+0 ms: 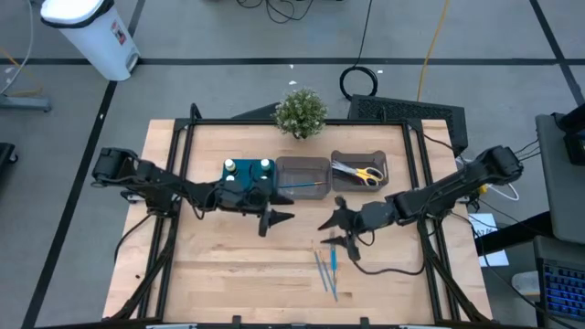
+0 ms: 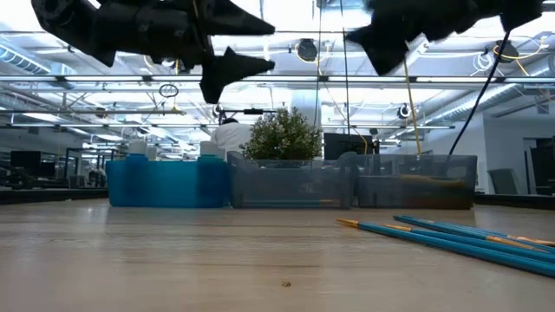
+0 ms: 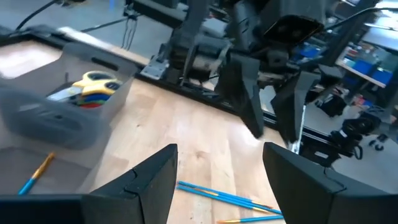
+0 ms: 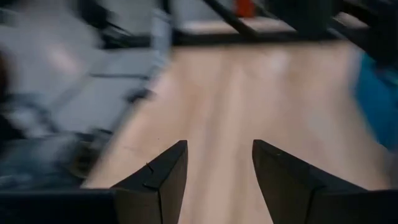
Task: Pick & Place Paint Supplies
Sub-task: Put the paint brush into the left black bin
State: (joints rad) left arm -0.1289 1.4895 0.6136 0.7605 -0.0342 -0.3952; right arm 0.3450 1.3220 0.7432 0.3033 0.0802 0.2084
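Several thin blue brushes point(image 1: 327, 270) lie loose on the wooden table near its front, also seen in the low view point(image 2: 451, 238). Four white-capped bottles point(image 1: 248, 166) stand in the teal tray point(image 1: 239, 187). One blue brush point(image 1: 298, 187) lies in the middle grey bin point(image 1: 302, 163). Scissors with yellow handles point(image 1: 364, 173) lie in the right grey bin point(image 1: 384, 164). My left gripper point(image 1: 281, 217) hangs open above the table in front of the tray. My right gripper point(image 1: 327, 230) hangs open facing it, above the far end of the loose brushes. Neither holds anything.
A small green potted plant point(image 1: 300, 111) stands at the table's far edge behind the bins. A black frame point(image 1: 183, 146) runs round the table. Bare wood lies at the near left point(image 1: 210, 274).
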